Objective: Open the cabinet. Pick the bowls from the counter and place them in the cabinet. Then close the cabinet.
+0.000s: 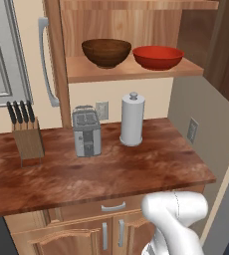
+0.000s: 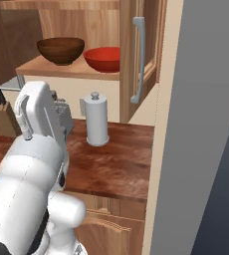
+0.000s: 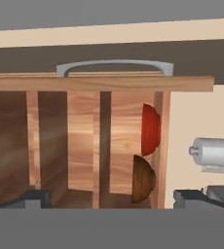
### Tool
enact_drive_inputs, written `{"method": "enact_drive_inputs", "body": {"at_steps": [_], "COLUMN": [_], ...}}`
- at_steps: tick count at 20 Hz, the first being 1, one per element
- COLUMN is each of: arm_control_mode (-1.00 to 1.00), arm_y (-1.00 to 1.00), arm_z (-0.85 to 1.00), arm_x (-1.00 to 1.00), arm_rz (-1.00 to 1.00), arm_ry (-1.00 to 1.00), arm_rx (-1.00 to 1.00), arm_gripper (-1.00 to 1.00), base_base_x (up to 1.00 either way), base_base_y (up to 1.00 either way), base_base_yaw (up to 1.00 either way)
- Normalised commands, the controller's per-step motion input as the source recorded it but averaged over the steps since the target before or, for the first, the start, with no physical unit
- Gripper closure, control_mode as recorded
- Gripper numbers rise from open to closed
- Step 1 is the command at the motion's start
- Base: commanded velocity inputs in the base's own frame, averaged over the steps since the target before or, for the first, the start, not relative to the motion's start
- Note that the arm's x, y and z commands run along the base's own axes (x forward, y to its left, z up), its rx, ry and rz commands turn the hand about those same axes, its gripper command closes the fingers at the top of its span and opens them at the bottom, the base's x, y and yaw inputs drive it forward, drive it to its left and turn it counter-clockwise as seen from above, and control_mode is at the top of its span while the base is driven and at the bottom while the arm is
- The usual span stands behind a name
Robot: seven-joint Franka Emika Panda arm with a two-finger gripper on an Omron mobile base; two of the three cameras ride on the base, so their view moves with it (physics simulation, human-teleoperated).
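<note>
The cabinet (image 1: 131,71) stands open, its doors swung out to both sides. On its lower shelf sit the bowls, side by side: the dark brown wooden one (image 1: 106,52) on the left, the glossy red one (image 1: 158,57) on the right. The right base view shows the brown bowl (image 2: 60,50) and red bowl (image 2: 102,59) beside the open right door (image 2: 141,55). In the rolled hand view my gripper (image 3: 113,198) is open and holds nothing. It faces the cabinet (image 3: 80,146) from a distance, with the red bowl (image 3: 150,129) and brown bowl (image 3: 143,179) in it. The counter (image 1: 111,169) lies below.
On the counter stand a knife block (image 1: 27,134), a toaster (image 1: 86,130) and a paper towel roll (image 1: 132,119). A grey wall (image 2: 206,124) closes off the right. The door's edge (image 3: 99,83) and grey handle (image 3: 114,65) cross the hand view.
</note>
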Motion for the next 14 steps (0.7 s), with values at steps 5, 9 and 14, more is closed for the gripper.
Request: {"method": "enact_drive_inputs", "body": {"at_steps": [5,9,14], "arm_control_mode": [-1.0,-1.0,-1.0], "arm_y": [-0.39,-0.28,-0.28], "arm_z": [-0.02,0.0,0.0], "arm_x": [0.16,0.37,0.31], "arm_rz": [0.0,-0.03,-0.04], "arm_ry": [-0.05,0.0,0.0], "arm_rx": [0.03,0.0,0.0], "arm_gripper": [-1.0,-1.0,-1.0], "base_base_x": [0.0,0.0,0.0], "base_base_y": [0.0,0.0,0.0], "base_base_yaw": [0.0,0.0,0.0]}}
